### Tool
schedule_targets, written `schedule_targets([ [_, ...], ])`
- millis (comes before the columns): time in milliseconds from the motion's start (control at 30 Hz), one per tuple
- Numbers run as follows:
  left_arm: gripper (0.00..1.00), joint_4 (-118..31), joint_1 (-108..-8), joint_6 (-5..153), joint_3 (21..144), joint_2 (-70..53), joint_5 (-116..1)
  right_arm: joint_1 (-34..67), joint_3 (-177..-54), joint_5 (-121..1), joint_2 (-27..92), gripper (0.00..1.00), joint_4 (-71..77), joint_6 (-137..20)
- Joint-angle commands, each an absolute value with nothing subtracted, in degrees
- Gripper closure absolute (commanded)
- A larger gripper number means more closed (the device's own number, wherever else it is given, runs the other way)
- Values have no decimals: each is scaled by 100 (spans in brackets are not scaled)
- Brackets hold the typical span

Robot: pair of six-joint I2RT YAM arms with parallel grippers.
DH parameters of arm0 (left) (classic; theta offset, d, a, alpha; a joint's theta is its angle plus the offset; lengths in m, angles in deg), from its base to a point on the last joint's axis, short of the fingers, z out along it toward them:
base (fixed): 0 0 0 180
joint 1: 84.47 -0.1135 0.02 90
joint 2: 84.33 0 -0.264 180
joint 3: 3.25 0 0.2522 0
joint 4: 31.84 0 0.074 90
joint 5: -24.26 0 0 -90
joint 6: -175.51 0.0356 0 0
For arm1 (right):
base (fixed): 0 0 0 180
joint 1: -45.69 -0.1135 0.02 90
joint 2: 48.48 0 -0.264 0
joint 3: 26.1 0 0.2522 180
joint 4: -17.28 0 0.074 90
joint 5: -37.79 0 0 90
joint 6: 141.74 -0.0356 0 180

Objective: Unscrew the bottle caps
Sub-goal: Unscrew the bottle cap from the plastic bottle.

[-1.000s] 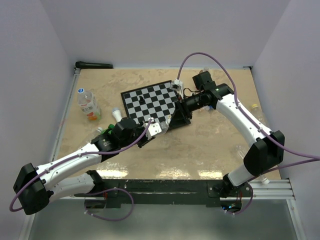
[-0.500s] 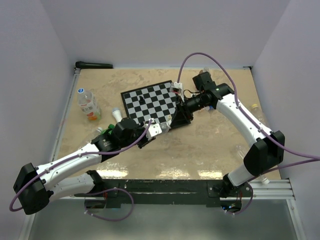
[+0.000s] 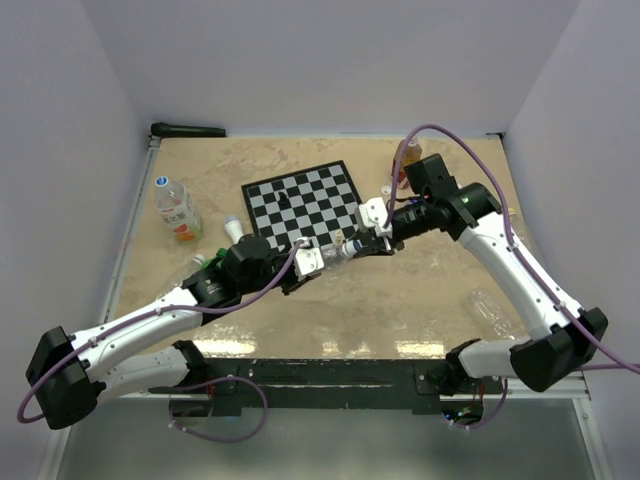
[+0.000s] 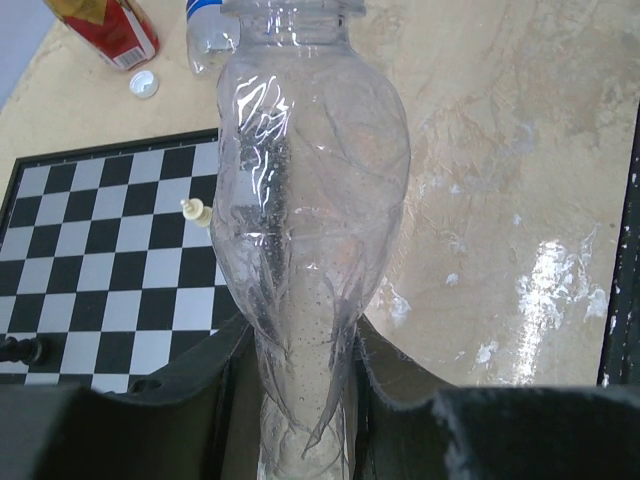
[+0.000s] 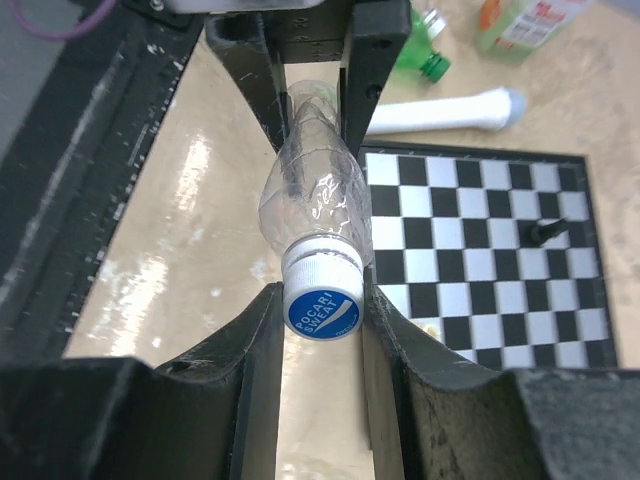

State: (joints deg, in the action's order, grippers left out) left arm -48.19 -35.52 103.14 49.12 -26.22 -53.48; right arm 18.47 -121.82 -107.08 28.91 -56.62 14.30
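Cap: small white ribbed plastic screw cap with a blue printed top [image 5: 322,312], still on the neck of the clear, crumpled plastic bottle [image 4: 310,200], which hangs tilted above the tan table [image 3: 430,290], just off the black-and-white chessboard [image 3: 300,200].
My right gripper [image 5: 322,300]: closed tight on the cap's ribbed sides.
My left gripper [image 4: 303,340]: pinched on the bottle's base end.
Feel: looks empty and light; I judge the thin walls will buckle and twist.
Hold: the ribs give purchase; stay off the slick top.
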Motion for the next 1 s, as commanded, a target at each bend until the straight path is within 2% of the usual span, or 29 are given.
schedule_targets([
  [0,100,-5149,-3631,10221,4927,-2676,-5624,1915,-11932,-10476,2404,100,-5432,2543],
  [433,100,-5158,-3631,10230,4927,-2676,-5580,1915,-11712,-10634,2289,89,-5282,2262],
  [533,100,-5149,-3631,10221,4927,-2667,-5580,1915,-11721,-10635,2272,75,-5116,1903],
  [667,100,-5158,-3631,10239,4927,-2676,-5580,1915,-11765,-10468,2219,47,-4606,700],
  [733,100,-5149,-3631,10230,4927,-2676,-5572,1915,-11843,-10468,2227,34,-4701,592],
  [833,100,-5158,-3631,10230,4927,-2685,-5572,1923,-11896,-10424,2210,19,-4842,504],
  [967,100,-5158,-3631,10239,4936,-2694,-5563,1958,-11861,-10380,2122,9,-4930,451],
])
